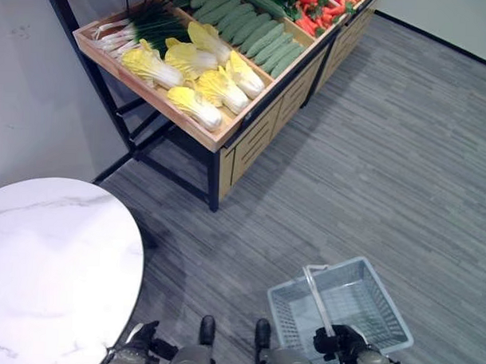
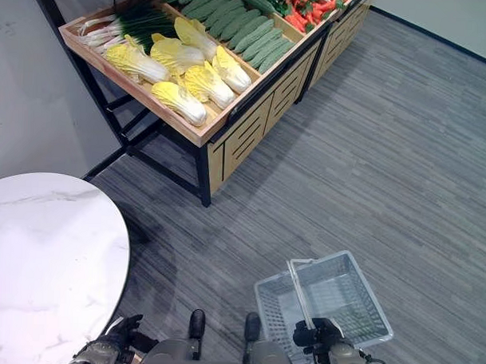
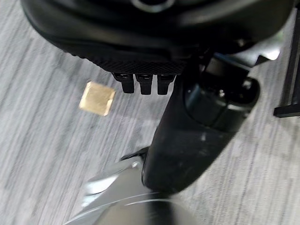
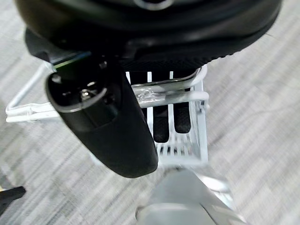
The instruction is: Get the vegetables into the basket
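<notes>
The right hand [image 4: 140, 117] has its fingers curled round the wire handle [image 4: 164, 91] of the basket [image 1: 342, 305], which hangs empty at the robot's right side over the grey floor [image 1: 372, 154]. The left hand [image 1: 141, 342] hangs low at the robot's left, beside the round white marble worktop [image 1: 48, 263]; its fingers are spread open and hold nothing.

The main risk lies in that one-handed hold: the handle is thin and stands off to one side of the basket, so the basket could swing or tip as the robot walks, and once loaded it could slip through the fingers. The marble worktop is also close to the left arm and could be knocked on a turn.

The vegetables lie well apart from both hands, ahead and to the left on the sloped wooden display stand [image 1: 228, 137]: the yellow-leaved cabbages [image 1: 199, 81] in the nearest bin, spring onions [image 1: 136, 30] behind them, cucumbers [image 1: 248, 26] in the next bin, and red peppers [image 1: 321, 9] beyond. The robot likely must step nearer before the free hand can reach any.
</notes>
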{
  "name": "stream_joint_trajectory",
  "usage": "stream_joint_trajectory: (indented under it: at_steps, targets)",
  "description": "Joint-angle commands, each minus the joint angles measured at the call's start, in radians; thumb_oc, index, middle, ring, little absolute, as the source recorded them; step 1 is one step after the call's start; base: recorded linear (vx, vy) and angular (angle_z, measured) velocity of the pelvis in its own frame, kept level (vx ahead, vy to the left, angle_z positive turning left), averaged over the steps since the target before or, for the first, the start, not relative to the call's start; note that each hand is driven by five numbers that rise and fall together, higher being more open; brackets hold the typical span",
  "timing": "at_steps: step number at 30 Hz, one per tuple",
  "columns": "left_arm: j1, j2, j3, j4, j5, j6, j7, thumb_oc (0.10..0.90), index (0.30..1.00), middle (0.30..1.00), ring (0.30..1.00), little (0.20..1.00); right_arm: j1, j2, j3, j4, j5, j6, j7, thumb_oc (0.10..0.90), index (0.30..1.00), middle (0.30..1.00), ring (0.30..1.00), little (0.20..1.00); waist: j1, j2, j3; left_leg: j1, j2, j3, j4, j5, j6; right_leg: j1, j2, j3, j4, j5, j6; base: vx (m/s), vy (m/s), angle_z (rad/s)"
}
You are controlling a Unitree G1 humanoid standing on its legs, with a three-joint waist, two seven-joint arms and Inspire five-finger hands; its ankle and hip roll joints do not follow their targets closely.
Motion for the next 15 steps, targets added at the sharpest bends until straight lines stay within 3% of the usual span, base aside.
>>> stream_joint_trajectory:
  at_steps: [1, 5, 7, 11, 12, 13, 15]
  targets:
    - [-0.004, -0.033, -0.013, 0.017, 0.018, -0.010, -0.003, 0.900, 1.000, 1.000, 1.000, 1.000, -0.052, -0.007, 0.006, -0.029, 0.045, -0.028, 0.018, 0.400, 0.300, 0.300, 0.300, 0.300, 0.017, 0.034, 0.008, -0.005, -0.005, 0.034, 0.137, -0.188, 0.014, -0.051, -0.002, 0.032, 0.068, -0.040, 0.087, -0.08, 0.289, -0.54]
    - [-0.002, -0.032, -0.013, 0.017, 0.030, -0.009, -0.002, 0.900, 1.000, 1.000, 1.000, 1.000, -0.056, -0.004, -0.001, -0.046, 0.063, -0.030, 0.020, 0.400, 0.300, 0.300, 0.300, 0.300, 0.008, 0.039, 0.023, -0.010, -0.016, 0.065, 0.184, -0.220, 0.028, -0.063, -0.012, 0.058, 0.077, -0.022, 0.100, -0.05, 0.152, -0.42]
    - [-0.006, -0.025, -0.011, 0.014, 0.033, -0.007, 0.000, 0.900, 1.000, 1.000, 1.000, 1.000, -0.068, -0.004, -0.003, -0.063, 0.079, -0.029, 0.021, 0.400, 0.300, 0.300, 0.300, 0.300, 0.001, 0.039, 0.046, -0.027, -0.019, 0.107, 0.236, -0.248, 0.044, -0.090, -0.015, 0.089, 0.086, 0.022, 0.120, -0.12, 0.176, -0.39]
    - [-0.011, -0.016, -0.007, 0.007, 0.035, -0.008, 0.006, 0.900, 1.000, 1.000, 1.000, 1.000, -0.079, -0.003, -0.009, -0.089, 0.107, -0.030, 0.022, 0.400, 0.300, 0.300, 0.300, 0.300, 0.001, 0.039, 0.065, -0.030, -0.011, 0.176, 0.233, -0.249, 0.048, -0.134, -0.019, 0.101, 0.082, 0.089, 0.148, -0.08, 0.080, -0.79]
    - [-0.009, -0.012, -0.005, 0.003, 0.033, -0.009, 0.007, 0.900, 1.000, 1.000, 1.000, 1.000, -0.079, 0.001, -0.012, -0.094, 0.117, -0.030, 0.021, 0.400, 0.300, 0.300, 0.300, 0.300, 0.005, 0.043, 0.069, -0.026, 0.001, 0.201, 0.225, -0.246, 0.047, -0.141, -0.031, 0.051, 0.085, 0.079, 0.142, -0.04, 0.046, -0.68]
    - [-0.008, -0.011, 0.000, 0.000, 0.033, -0.006, 0.010, 0.900, 1.000, 1.000, 1.000, 1.000, -0.078, 0.008, -0.014, -0.100, 0.136, -0.034, 0.023, 0.400, 0.300, 0.300, 0.300, 0.300, 0.005, 0.060, 0.071, -0.013, 0.022, 0.229, 0.203, -0.238, 0.043, -0.143, -0.061, -0.045, 0.108, 0.035, 0.123, -0.03, 0.056, -0.83]
    - [-0.001, -0.008, 0.006, 0.003, 0.036, -0.003, 0.012, 0.900, 1.000, 1.000, 1.000, 1.000, -0.066, 0.017, -0.014, -0.103, 0.146, -0.039, 0.025, 0.400, 0.300, 0.300, 0.300, 0.300, -0.004, 0.077, 0.069, 0.014, 0.034, 0.240, 0.176, -0.229, 0.033, -0.112, -0.080, -0.106, 0.141, -0.008, 0.114, 0.03, 0.036, -0.89]
